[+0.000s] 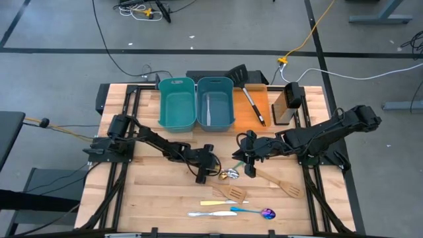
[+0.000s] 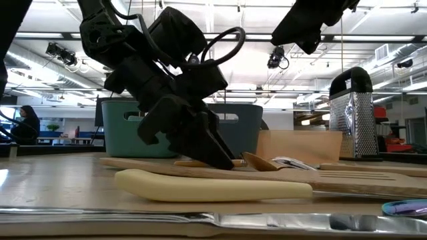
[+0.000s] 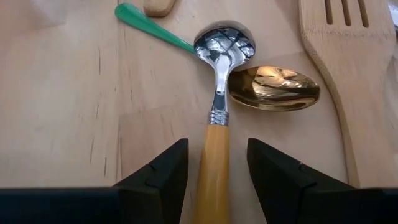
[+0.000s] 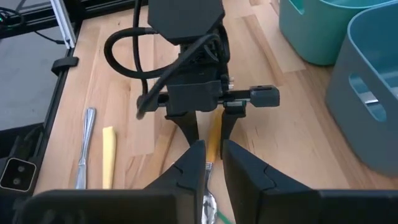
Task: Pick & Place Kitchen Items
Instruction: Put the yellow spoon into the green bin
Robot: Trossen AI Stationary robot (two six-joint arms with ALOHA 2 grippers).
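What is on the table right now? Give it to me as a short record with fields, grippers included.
left gripper: open, one finger on each side of the yellow-handled spoon, not closed on it
right gripper: well above the table at the same spoon's bowl end, facing the left gripper
beside the spoon's bowl: gold spoon, green handle, wooden slotted spatula
near edge: cream-handled knife, blue-handled purple spoon
far edge: two teal bins
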